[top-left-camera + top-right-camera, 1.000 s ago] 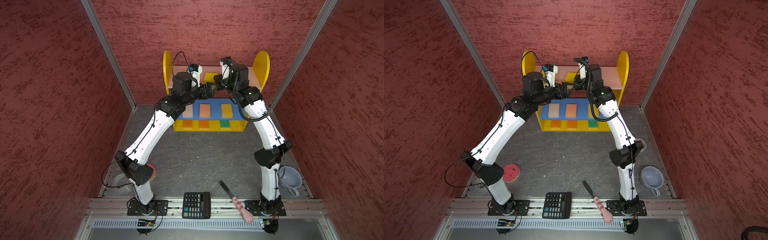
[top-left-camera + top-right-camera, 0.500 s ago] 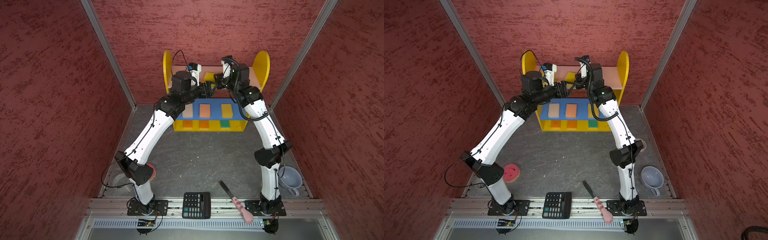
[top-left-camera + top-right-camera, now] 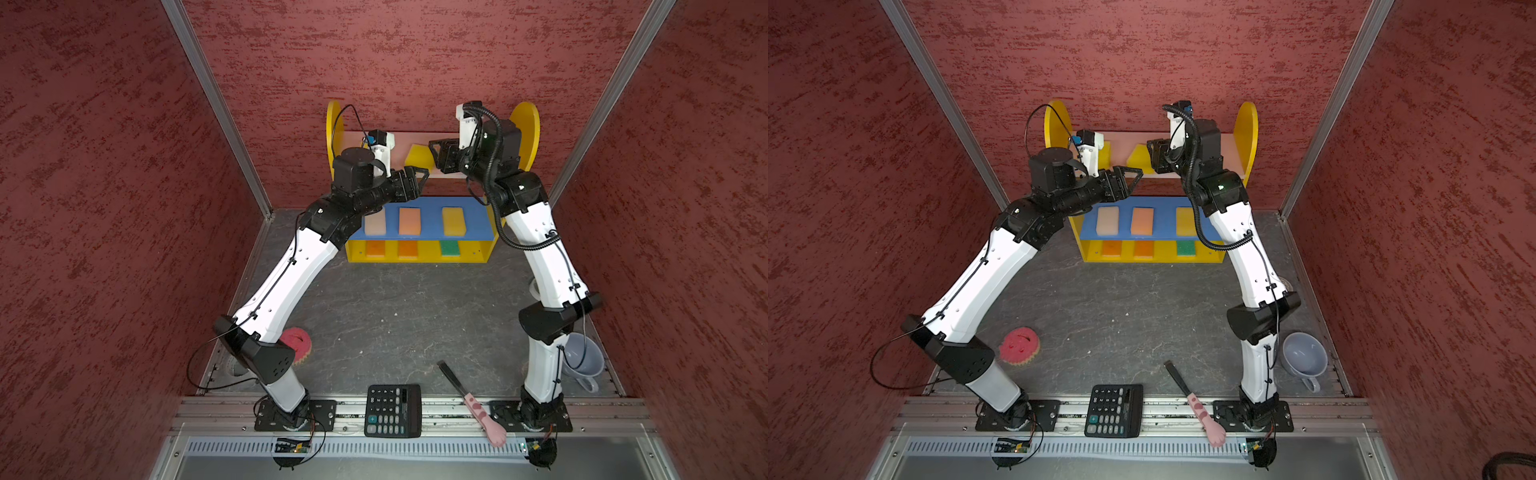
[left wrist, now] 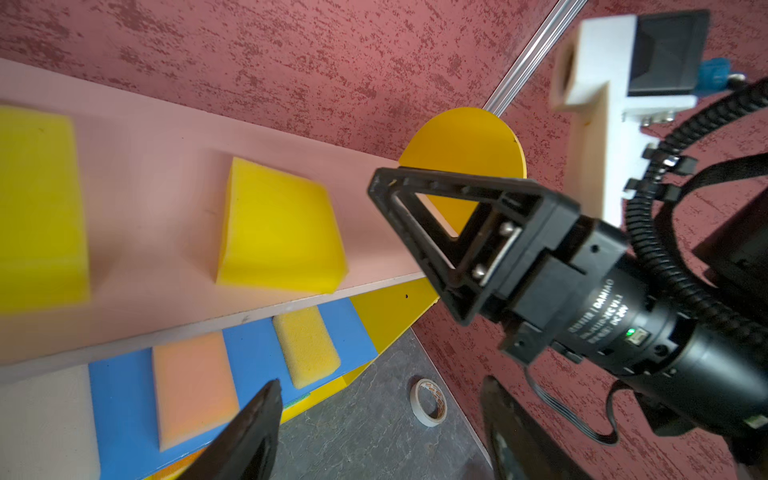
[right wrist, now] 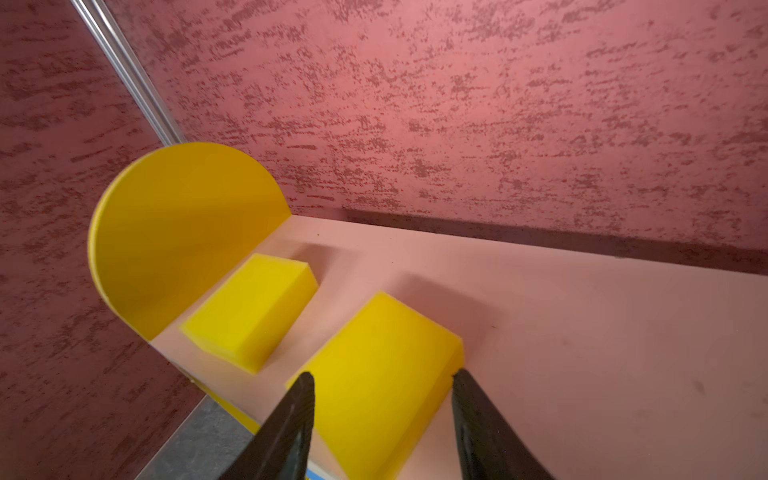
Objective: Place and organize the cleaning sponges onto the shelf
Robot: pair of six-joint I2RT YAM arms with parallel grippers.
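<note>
The yellow rectangular foam sponge point(image 4: 278, 232) lies near the middle of the pale pink top board point(image 4: 158, 174) of the yellow shelf point(image 5: 183, 232), with its long axis front to back, slightly skewed. The right end effector point(image 5: 383, 376) is released, its jaws just to the right of the sponge. The left end effector point(image 4: 381, 381) is released and empty.

Left fingers point(image 4: 253, 432) and right fingers point(image 5: 291, 432) parted, pointing inward

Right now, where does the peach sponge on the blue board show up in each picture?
In a top view: peach sponge, middle of the blue board.
In a top view: same spot.
Left wrist view: under the pink top board's edge.
Right wrist view: not in it.
Shared landmark: pink top board.
</note>
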